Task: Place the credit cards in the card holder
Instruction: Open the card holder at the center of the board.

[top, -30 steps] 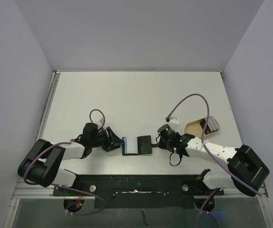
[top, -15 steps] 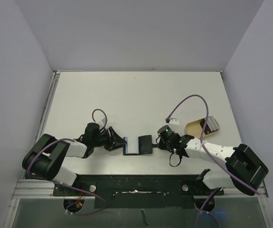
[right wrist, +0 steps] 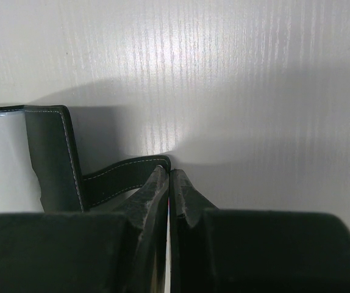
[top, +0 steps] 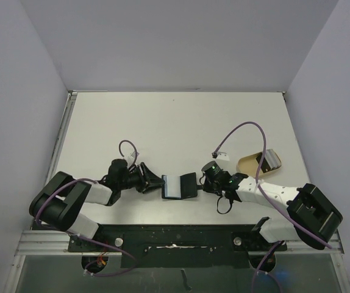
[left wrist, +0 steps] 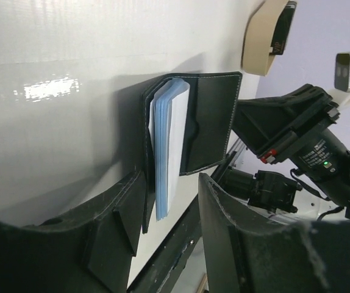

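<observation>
Near the front edge of the white table [top: 175, 122], my left gripper [top: 156, 182] lies low on its side, reaching right toward the middle. Its fingers [left wrist: 117, 223] stand parted. The near end of the card holder [top: 188, 182] and of the sleeves inside it sits in the gap between them. The left finger is close against the holder's black outer edge, while the other finger stands clear of the sleeves.

The holder's own card sleeves, a pale blue stack, are in the left half of the open holder. Their long edges are fanned slightly and their near ends stop short of the black leather's near end. The holder is open but bent between my two grippers, with its stitched black flap spread to the right of the sleeves.

From that flap the snap tab [right wrist: 123, 173] runs on to the right and lifts off the table. Its end meets the tips of my right gripper [right wrist: 169, 177]. The two fingers there are pressed together with only a thin slit between them, and they appear to pinch the tab's end.

Farther right, well apart from the holder, a tan tray [top: 247, 163] rests beside my right forearm. Something dark and pale lies in it that I cannot make out.
</observation>
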Tool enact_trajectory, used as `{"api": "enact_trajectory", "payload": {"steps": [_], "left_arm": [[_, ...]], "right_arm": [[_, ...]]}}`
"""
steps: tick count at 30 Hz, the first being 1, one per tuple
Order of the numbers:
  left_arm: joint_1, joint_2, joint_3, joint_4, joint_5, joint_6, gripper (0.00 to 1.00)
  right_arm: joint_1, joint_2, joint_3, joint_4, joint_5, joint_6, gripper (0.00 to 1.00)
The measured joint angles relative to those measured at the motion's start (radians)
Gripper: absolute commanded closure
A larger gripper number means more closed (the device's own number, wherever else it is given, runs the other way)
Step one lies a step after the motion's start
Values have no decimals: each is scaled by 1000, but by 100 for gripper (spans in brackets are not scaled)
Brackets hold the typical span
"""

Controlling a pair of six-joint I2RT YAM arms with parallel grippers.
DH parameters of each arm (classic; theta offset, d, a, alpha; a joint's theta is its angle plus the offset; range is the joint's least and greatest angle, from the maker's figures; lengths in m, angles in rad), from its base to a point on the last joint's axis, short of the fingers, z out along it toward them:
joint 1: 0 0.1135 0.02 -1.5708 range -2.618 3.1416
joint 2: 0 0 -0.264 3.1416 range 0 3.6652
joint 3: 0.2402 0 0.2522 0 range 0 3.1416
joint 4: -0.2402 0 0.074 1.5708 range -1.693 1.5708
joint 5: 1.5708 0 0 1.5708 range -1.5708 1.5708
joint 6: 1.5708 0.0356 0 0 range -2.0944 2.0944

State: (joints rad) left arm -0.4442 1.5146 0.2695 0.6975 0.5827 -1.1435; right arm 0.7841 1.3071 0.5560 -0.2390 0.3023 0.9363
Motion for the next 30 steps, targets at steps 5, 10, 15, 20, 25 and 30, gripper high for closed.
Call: {"api": "enact_trajectory", "payload": {"steps": [5,10,15,20,25,30], "left_arm": [[-5,-15,-2,36,6,-26,62],[-12,-13,-15,89,8,-51,62],[-39,18,-18,171,18,-78,63],[-57,61,-16,198,19,-80,64],[-69,87,-15,203,17,-76,65],[-82,89,-10,228,17,-77,66]], "right_arm": [[0,1,0,1,0,0,100],[0,2,0,5,0,0,100],[0,2,-1,7,0,0,100],[0,6,-1,13,-1,0,100],[0,13,-1,22,-3,0,100],[0,13,-1,22,-6,0,100]]}}
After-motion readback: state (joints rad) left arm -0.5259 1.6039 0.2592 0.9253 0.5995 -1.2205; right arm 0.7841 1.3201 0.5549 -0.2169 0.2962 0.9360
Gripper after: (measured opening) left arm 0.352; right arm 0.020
